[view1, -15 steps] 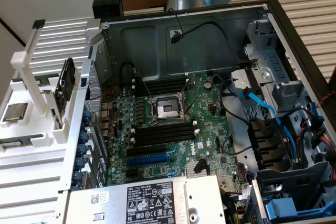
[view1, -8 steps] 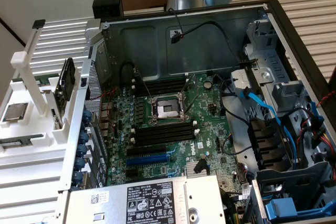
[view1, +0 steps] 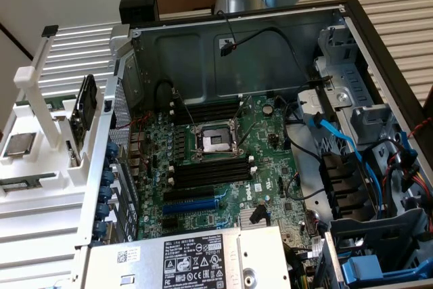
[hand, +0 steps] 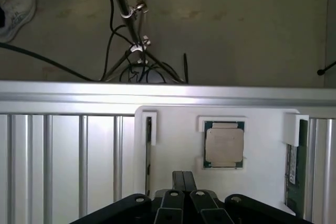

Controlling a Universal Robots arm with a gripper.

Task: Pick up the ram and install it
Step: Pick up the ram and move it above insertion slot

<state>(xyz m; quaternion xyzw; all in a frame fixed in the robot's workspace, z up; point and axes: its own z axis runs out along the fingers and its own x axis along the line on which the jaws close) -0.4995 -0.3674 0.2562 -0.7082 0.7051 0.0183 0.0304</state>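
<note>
In white tray (hand: 173,129) beside processor (hand: 224,145): ram (hand: 292,174), long axis along table grooves (hand: 63,156).

We see a flat green motherboard (view1: 270,167), long black memory slots (view1: 210,172) with white end clips (view1: 252,160), and one blue expansion slot (view1: 193,204). Thin blue cables (view1: 342,141). White plastic tray (hand: 173,145), green ram (hand: 292,177), green-rimmed silver processor chip (hand: 224,145), ribbed silver aluminium table (hand: 63,156).
</note>
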